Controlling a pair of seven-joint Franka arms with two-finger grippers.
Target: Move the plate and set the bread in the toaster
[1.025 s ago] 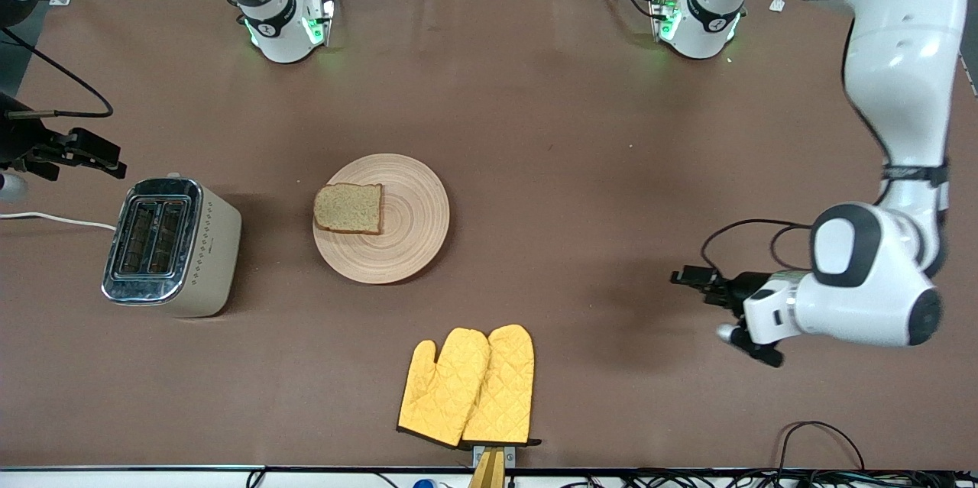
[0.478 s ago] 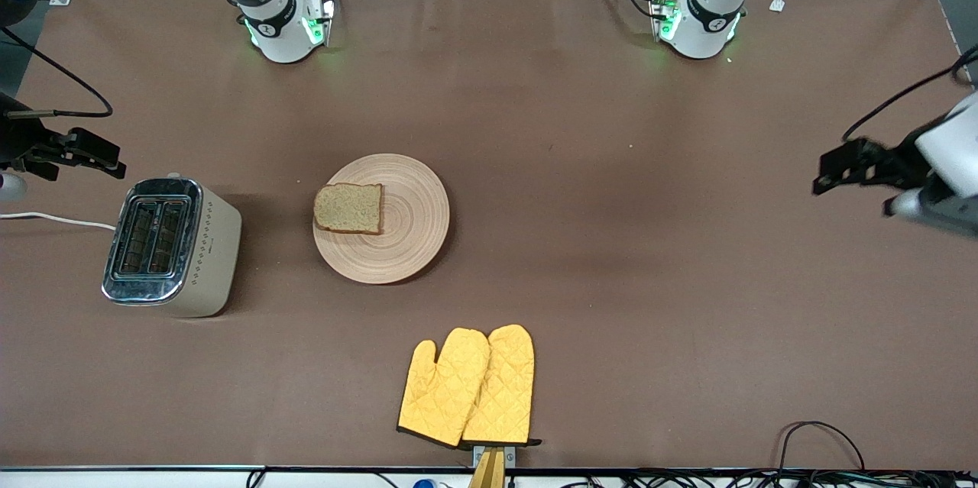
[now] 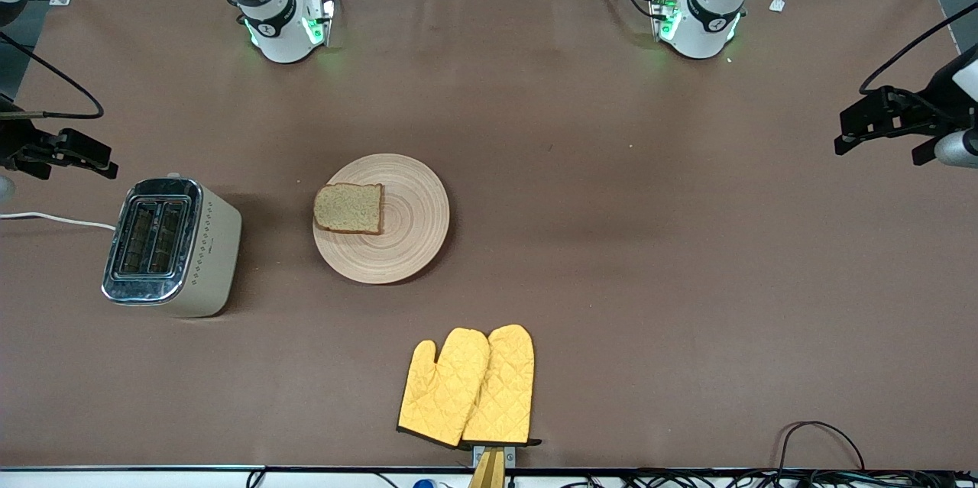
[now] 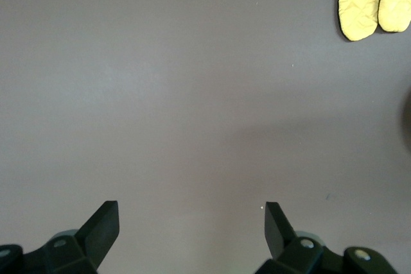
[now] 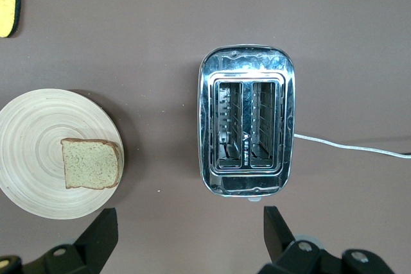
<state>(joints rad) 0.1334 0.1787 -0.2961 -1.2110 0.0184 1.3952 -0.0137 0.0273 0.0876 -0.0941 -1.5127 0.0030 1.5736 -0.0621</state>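
Covering the whole scene is a brown table, and all things lie on it. Standing at the right arm's end of the table is the toaster, cream-beige with a shiny chrome top; both its slots look empty in the right wrist view, and a white cord runs from it toward the table's edge. Beside the toaster, more toward the middle of the table, lies the plate, round and of light wood, well apart from the toaster. A pair of yellow oven mitts lies nearer to the front camera than the plate, close to the table's edge, one mitt partly over the other. On the plate rests the bread, one brown slice, flat, on the part of the plate that faces the toaster, with its edge reaching the plate's rim. The right gripper hangs in the air over the table's edge next to the toaster, its fingers spread wide and holding nothing. The left gripper hangs over bare table at the left arm's end, well apart from every object, its fingers also spread wide and empty.
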